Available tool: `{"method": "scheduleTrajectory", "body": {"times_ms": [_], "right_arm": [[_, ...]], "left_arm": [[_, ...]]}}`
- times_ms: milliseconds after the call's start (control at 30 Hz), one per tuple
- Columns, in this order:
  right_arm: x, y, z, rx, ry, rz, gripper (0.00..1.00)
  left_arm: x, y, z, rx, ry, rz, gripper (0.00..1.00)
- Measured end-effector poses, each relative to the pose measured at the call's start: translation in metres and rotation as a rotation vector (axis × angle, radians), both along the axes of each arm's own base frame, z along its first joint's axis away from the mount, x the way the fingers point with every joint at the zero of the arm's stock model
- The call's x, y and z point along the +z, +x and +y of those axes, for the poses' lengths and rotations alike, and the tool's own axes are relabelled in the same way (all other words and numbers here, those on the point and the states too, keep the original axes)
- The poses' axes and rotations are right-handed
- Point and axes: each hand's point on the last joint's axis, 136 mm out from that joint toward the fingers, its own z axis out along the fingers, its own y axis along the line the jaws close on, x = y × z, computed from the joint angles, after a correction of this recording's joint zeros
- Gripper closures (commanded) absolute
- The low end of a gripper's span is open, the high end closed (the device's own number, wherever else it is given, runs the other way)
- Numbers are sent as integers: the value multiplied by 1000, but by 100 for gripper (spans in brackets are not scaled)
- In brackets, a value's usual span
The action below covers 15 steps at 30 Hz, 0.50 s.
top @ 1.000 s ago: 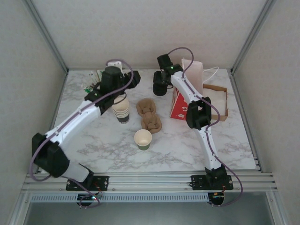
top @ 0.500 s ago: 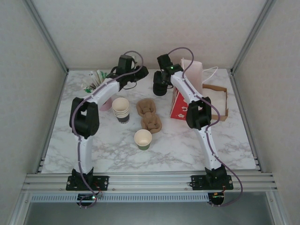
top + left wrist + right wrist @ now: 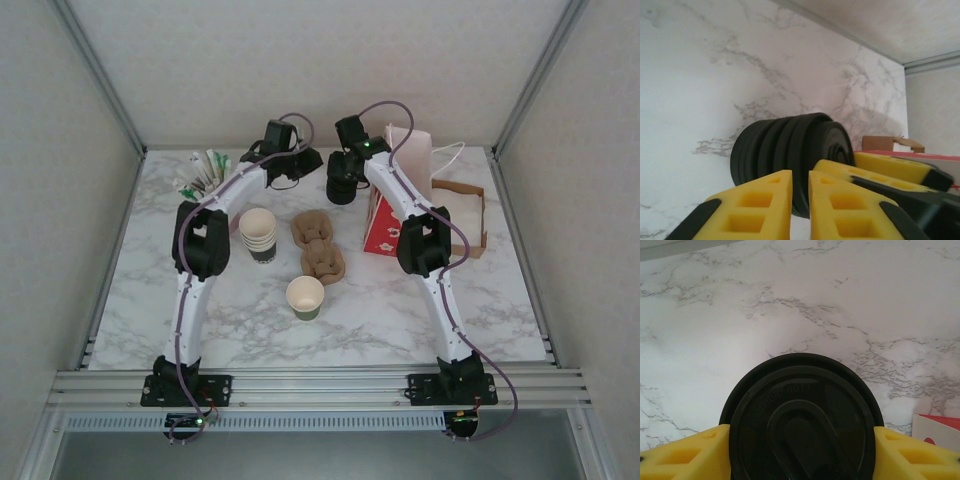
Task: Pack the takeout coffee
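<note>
At the back of the counter point(image 3: 480, 300), the right fingers point(image 3: 690, 455) clamp the black lid stack point(image 3: 802, 405) roughly upright. The left fingers point(image 3: 765, 200), nearly together, are still empty. The single cup point(image 3: 305, 297) stands well apart, nearer the arm bases.

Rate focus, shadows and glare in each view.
Top external: even, soft light, sharp throughout, hardly any shadows on the marble table. Left wrist: the stack of black lids throws a diffuse shadow to its right. Right wrist: the top lid lettering is barely legible, no glare.
</note>
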Motion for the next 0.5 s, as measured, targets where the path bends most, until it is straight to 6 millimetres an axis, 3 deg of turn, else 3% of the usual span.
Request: {"method": "scheduleTrajectory", "body": {"times_ms": [167, 500], "right_arm": [[0, 0, 0, -6, 4, 1, 36], [0, 0, 0, -15, 13, 5, 36]], "left_arm": [[-18, -2, 0, -20, 8, 44, 87], [-31, -1, -7, -58, -20, 75, 87]]}}
